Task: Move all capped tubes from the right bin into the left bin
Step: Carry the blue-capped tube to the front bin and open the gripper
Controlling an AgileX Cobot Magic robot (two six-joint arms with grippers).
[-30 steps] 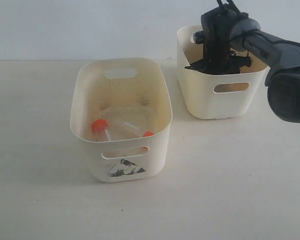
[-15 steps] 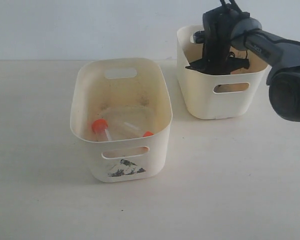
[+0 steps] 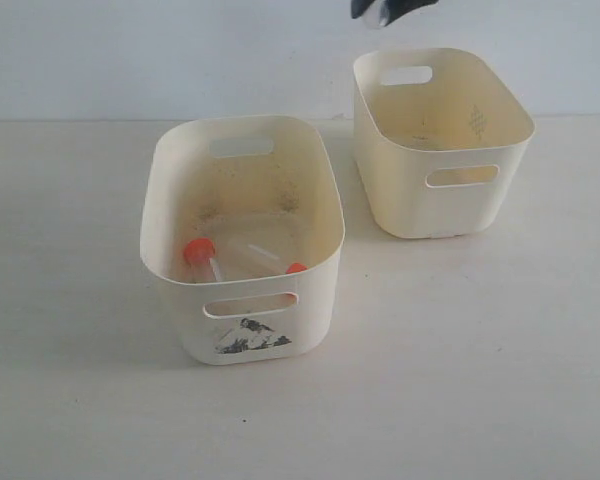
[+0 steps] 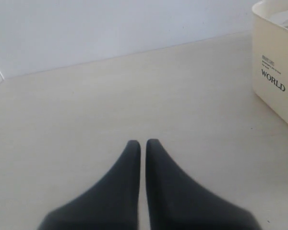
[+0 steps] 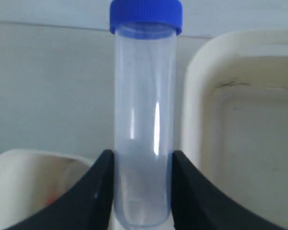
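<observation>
My right gripper (image 5: 141, 155) is shut on a clear capped tube (image 5: 144, 96) with a blue cap, held low on its body. In the exterior view only the tip of this gripper (image 3: 392, 6) shows at the top edge, high above the right bin (image 3: 460, 205), in which I see no tubes. The left bin (image 3: 240, 335), marked with the black mountain picture, holds two orange-capped tubes (image 3: 202, 254) (image 3: 295, 268). My left gripper (image 4: 143, 143) is shut with nothing in it, low over bare table and outside the exterior view.
A cream bin wall printed "WORLD" (image 4: 276, 72) stands at the edge of the left wrist view. The right wrist view shows one bin rim (image 5: 240, 52) beside the tube and another (image 5: 33, 163) under the fingers. Pale tabletop (image 3: 460, 360) surrounds both bins.
The right arm has risen out of the right bin and nearly left the exterior view, carrying the blue-capped tube. The bins and orange-capped tubes have not moved.
</observation>
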